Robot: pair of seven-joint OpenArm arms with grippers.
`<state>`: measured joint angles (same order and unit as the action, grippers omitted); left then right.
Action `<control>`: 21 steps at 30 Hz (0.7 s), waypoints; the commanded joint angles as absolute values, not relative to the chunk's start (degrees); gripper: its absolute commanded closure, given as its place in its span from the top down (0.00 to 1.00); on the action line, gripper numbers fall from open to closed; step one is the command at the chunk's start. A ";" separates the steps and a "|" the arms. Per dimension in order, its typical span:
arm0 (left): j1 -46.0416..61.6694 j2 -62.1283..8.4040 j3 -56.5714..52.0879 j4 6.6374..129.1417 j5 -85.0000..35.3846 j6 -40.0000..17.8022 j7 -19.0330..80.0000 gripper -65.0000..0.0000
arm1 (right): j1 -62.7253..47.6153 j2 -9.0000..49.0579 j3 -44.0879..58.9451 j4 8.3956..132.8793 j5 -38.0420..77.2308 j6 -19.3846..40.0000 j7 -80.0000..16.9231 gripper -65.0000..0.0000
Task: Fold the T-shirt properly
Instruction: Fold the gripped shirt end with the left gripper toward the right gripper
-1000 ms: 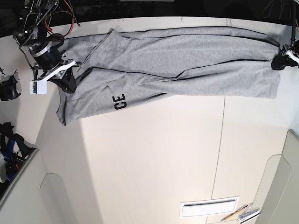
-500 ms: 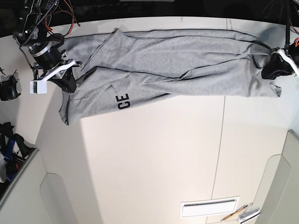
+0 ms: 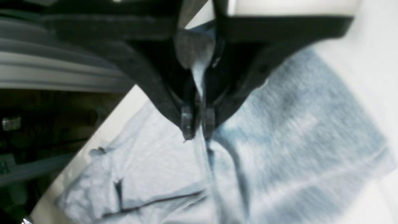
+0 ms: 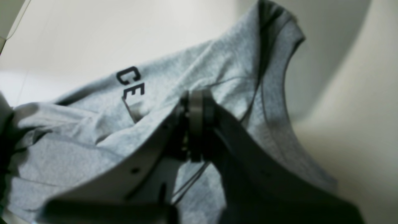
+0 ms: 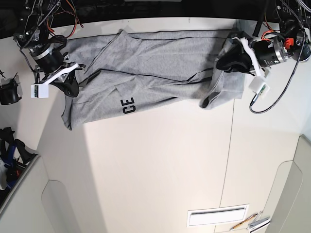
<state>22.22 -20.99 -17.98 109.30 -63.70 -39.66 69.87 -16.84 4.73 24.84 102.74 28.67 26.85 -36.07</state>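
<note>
Left wrist view: left gripper (image 3: 198, 126) jaws pinched on a fold of the T-shirt (image 3: 279, 149), cloth lying inside the table (image 3: 367, 62) edge, right wrist view: right gripper (image 4: 196, 124) closed above grey fabric beside letters "CE" (image 4: 130, 82), base view: shirt strung along the table's far edge, its left-arm end lifted and bunched inward.

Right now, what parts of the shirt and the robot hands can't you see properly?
- The T-shirt: only "CE" of its print shows in the base view; folds hide the rest.
- The right gripper: in the right wrist view it is blurred.
- The left gripper: the left wrist view is blurred, and the top edge cuts off its body.
- The small items at the base view's bottom edge: too small to name.
</note>
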 commanded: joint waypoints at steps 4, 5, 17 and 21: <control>21.67 -21.74 -15.35 111.15 -64.10 -40.00 67.02 0.00 | -16.56 5.08 24.99 103.59 29.39 27.46 -34.94 0.00; 21.54 -21.69 -14.76 111.15 -63.53 -40.00 66.87 0.00 | -16.56 5.08 24.99 103.59 29.39 27.46 -34.96 0.00; 18.39 -16.99 -9.80 111.15 -63.35 -40.00 66.24 0.00 | -16.73 5.08 24.99 103.59 29.36 27.46 -35.00 0.00; 17.93 -16.82 -6.44 111.15 -62.39 -40.00 66.22 0.00 | -16.69 5.08 24.99 103.59 29.36 27.46 -34.98 0.00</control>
